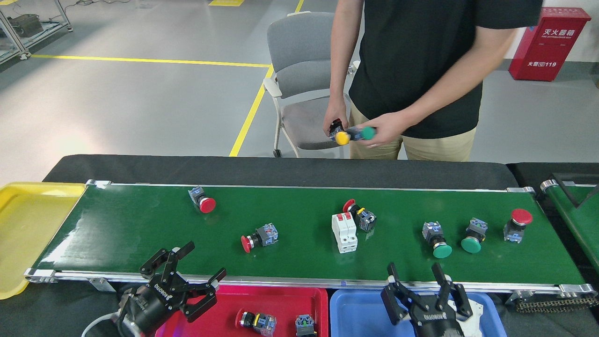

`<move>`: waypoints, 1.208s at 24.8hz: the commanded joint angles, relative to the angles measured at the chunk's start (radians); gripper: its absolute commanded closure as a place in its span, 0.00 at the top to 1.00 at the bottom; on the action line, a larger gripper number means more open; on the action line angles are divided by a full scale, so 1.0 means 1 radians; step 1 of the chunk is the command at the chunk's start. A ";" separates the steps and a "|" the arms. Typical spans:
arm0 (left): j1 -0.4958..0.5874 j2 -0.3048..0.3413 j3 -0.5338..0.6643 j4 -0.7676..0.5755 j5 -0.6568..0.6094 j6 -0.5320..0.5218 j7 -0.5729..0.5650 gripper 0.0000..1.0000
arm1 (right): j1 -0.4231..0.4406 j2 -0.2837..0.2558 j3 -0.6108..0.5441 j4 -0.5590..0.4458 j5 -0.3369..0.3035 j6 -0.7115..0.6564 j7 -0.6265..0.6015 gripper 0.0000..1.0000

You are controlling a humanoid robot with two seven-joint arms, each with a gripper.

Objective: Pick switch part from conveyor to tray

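Observation:
The conveyor (140, 224) carries several switch parts: a red button (202, 200) at the left, another red one (259, 236), a white breaker (344, 232) touching a red switch (359, 215), two green buttons (435, 239) (472, 237) and a red one (515, 224) at the right. A red tray (281, 294) below the belt holds two switch parts (257, 321) (305, 324). My left gripper (199, 264) is open and empty over the belt's front rail, near the red tray's left end. My right gripper (414, 276) is open and empty above the blue tray (360, 306).
A person behind the belt holds a yellow button (342, 137) and a green button (368, 133) in both hands. A yellow tray (28, 224) sits past the belt's left end. A second green belt (578, 210) is at the right edge. A grey chair (299, 70) stands behind.

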 commanded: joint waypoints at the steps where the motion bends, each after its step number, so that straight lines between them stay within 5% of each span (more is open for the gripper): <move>1: -0.040 0.007 -0.007 0.031 0.005 -0.007 -0.022 1.00 | -0.008 -0.004 0.000 -0.016 0.002 0.009 -0.023 1.00; 9: -0.132 -0.016 -0.033 0.176 0.002 0.002 -0.025 1.00 | -0.235 -0.003 0.000 0.138 0.010 0.016 0.172 1.00; 15: -0.202 -0.036 -0.035 0.278 0.000 0.059 -0.025 0.99 | -0.417 -0.004 0.046 0.315 0.016 0.113 0.194 0.99; 17: -0.202 -0.039 -0.035 0.283 0.000 0.060 -0.023 0.96 | -0.454 -0.006 0.069 0.362 0.016 0.130 0.194 0.42; 20: -0.202 -0.049 -0.033 0.285 0.000 0.062 -0.022 0.70 | -0.471 -0.007 0.104 0.389 0.005 0.130 0.200 0.37; 22: -0.199 -0.053 -0.033 0.286 0.006 0.057 -0.019 0.32 | -0.473 -0.007 0.110 0.388 0.002 0.124 0.198 0.31; 25: -0.193 -0.055 -0.032 0.289 0.011 0.059 -0.014 0.20 | -0.466 -0.006 0.115 0.378 0.002 0.065 0.198 0.20; 30: -0.109 -0.040 -0.032 0.203 0.025 0.008 -0.014 0.18 | -0.407 -0.004 0.113 0.262 -0.007 -0.063 0.200 0.15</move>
